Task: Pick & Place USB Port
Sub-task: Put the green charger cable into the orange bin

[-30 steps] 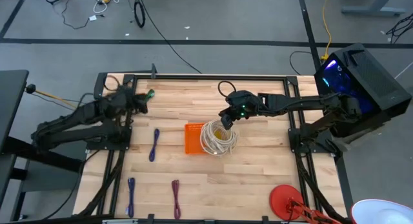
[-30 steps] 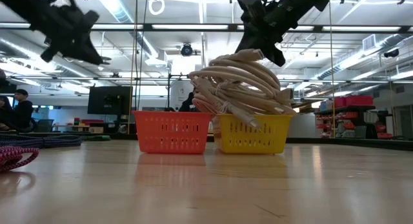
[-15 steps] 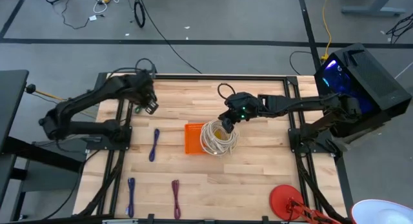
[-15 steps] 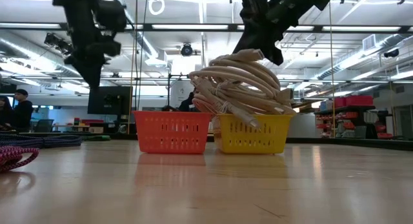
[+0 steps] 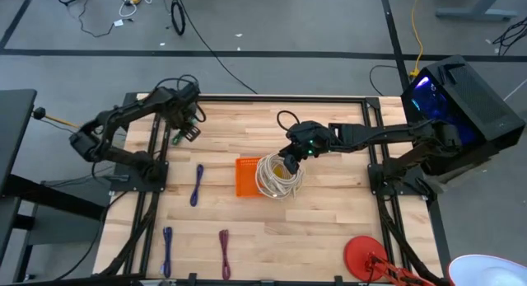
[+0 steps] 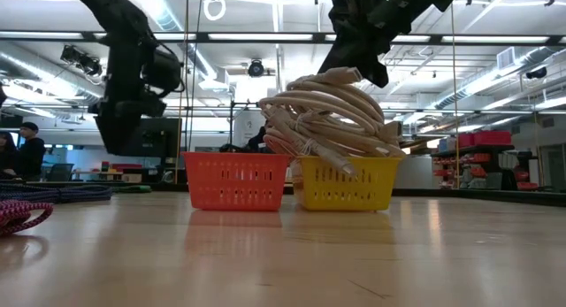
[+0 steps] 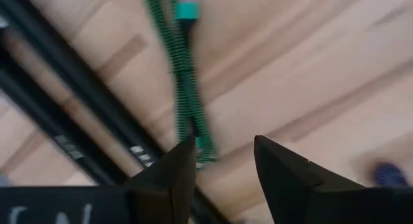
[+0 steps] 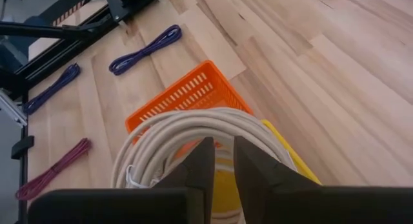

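A green braided USB cable [image 7: 184,82] with a teal plug [image 7: 187,8] stretches over the wood at the table's far left corner. My left gripper [image 7: 222,166] [image 5: 188,131] points down over it, open. One end of the cable reaches one fingertip, and nothing is between the fingers. My right gripper [image 8: 221,161] [image 6: 370,70] hovers just above a coil of beige cable [image 5: 278,177] heaped on the yellow basket [image 6: 347,185]. Its fingers stand a narrow gap apart with nothing in it. An orange basket [image 5: 246,177] stands beside the yellow one. My left gripper has one fingertip [image 7: 184,161] right at the green cable's end [image 7: 195,139]. I cannot tell whether finger and cable touch. The cable runs away from the fingers along the wood, outside the gap.
A purple cable [image 5: 197,185], a blue one [image 5: 167,245] and a magenta one [image 5: 225,251] lie on the table's left half. A red object [image 5: 366,257] sits at the near right corner. The black frame rail [image 7: 77,108] runs close by the green cable.
My left arm has swung in over the table's far left corner. Its gripper has tipped from slanting to pointing straight down and has come lower toward the wood. My right gripper has kept still over the coil.
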